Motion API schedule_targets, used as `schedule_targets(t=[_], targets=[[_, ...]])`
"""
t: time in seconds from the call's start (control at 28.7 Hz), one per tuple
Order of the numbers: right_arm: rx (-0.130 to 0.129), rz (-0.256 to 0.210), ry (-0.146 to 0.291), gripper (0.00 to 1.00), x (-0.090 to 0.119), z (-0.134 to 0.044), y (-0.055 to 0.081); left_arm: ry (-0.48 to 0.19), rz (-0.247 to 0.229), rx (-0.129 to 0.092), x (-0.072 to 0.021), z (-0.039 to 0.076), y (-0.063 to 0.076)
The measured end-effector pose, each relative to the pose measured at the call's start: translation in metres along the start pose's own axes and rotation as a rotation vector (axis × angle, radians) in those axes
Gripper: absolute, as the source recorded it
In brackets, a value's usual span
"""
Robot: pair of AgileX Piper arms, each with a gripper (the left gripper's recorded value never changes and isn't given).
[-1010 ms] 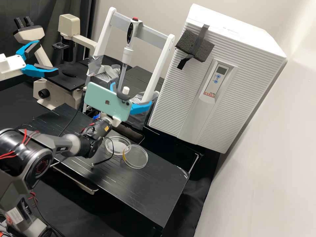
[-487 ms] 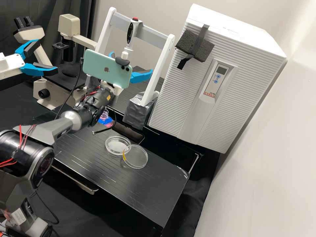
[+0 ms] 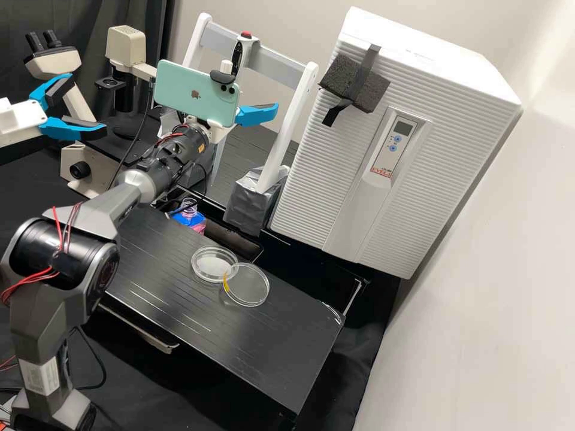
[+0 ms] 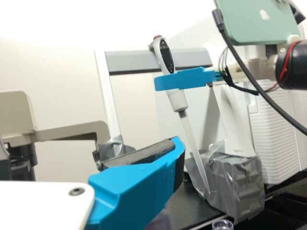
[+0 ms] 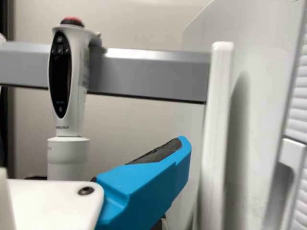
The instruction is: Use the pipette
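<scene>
Honestly, nothing I can properly read here. The white machine has a small red label on its front. The pipette has tiny grey print on its handle. The mint phone shows a logo on its back.

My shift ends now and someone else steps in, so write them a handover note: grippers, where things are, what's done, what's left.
Left gripper: open, empty, beside the microscope.
Right gripper: open, up at the pipette, not closed on it.
The pipette hangs upright on the white stand's grey crossbar. Two petri dishes lie side by side on the black tray; a small bottle of pink liquid stands behind them.
Done: right arm is at the pipette.
Left: grip it, lift it off, then presumably draw and dispense liquid.
</scene>
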Motion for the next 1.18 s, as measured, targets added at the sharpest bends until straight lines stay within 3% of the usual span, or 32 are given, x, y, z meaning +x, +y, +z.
schedule_targets(t=[0.03,0.35,0.49,0.73,1.01,1.18], targets=[[-0.004,-0.005,-0.001,0.0,0.001,0.0,-0.001,0.0,-0.001,0.0,0.0001,0.0,0.0],[-0.019,-0.049,-0.041,0.0,0.011,0.004,-0.011,0.001,-0.005,-0.002,0.0015,0.0,-0.002],[-0.003,-0.046,-0.049,0.0,0.012,0.004,-0.011,0.0,-0.004,-0.002,0.0028,0.0,-0.002],[-0.001,-0.037,-0.041,0.0,0.013,0.001,-0.008,0.001,-0.006,-0.002,0.0052,0.0,-0.002],[-0.024,-0.041,-0.03,0.0,0.012,-0.002,-0.009,0.001,-0.006,-0.002,0.0052,0.0,-0.002],[-0.023,-0.045,-0.027,0.0,0.012,-0.004,-0.011,0.001,-0.006,-0.002,0.0052,0.0,-0.002]])
